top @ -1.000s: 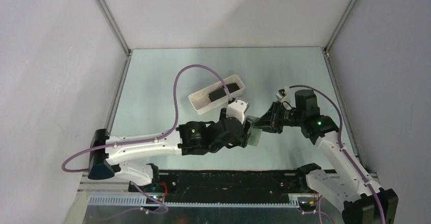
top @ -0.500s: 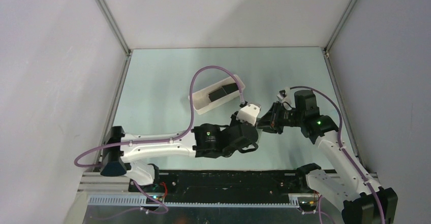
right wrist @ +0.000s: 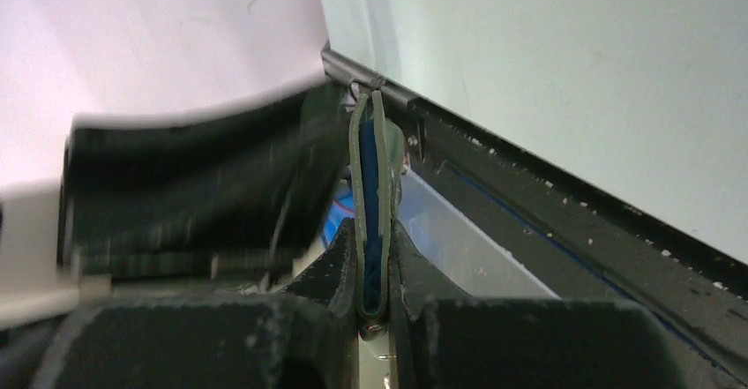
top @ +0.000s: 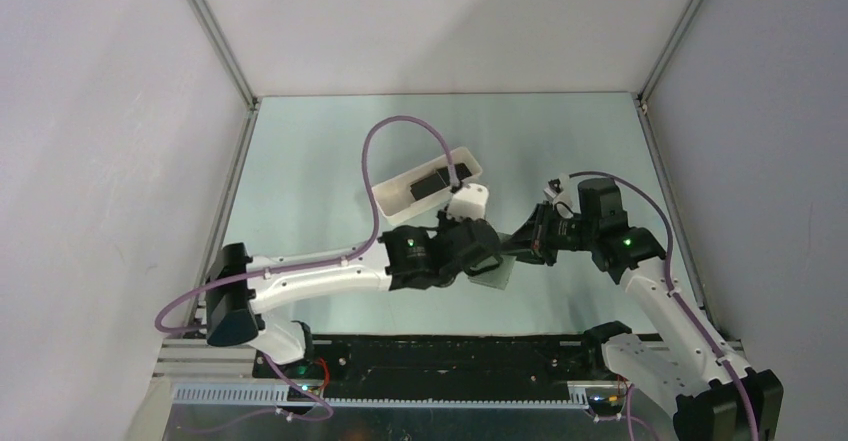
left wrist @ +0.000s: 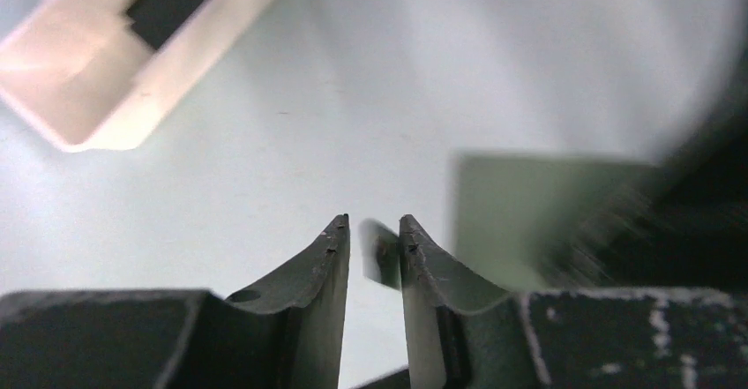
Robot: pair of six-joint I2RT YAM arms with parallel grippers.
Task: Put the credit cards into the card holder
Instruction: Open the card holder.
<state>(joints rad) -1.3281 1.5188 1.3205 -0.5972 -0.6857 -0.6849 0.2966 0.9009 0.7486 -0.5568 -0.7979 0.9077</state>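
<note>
The card holder is a grey-green wallet with a blue inside, seen edge-on between the fingers of my right gripper, which is shut on it. From above, the card holder hangs in mid-table between my right gripper and my left gripper. The left gripper has its jaws a narrow gap apart. A small blurred tab of the card holder shows between the tips, close to the right finger. Dark credit cards lie in the white tray.
The long white tray sits slanted just behind the left wrist, with a purple cable arching over it. Grey walls with metal rails close the table on three sides. A black strip runs along the near edge by the arm bases.
The left jaws have narrowed from wide to a slim gap. The left wrist swung right over the card holder, then back, so the holder shows again. The right arm stayed still.
</note>
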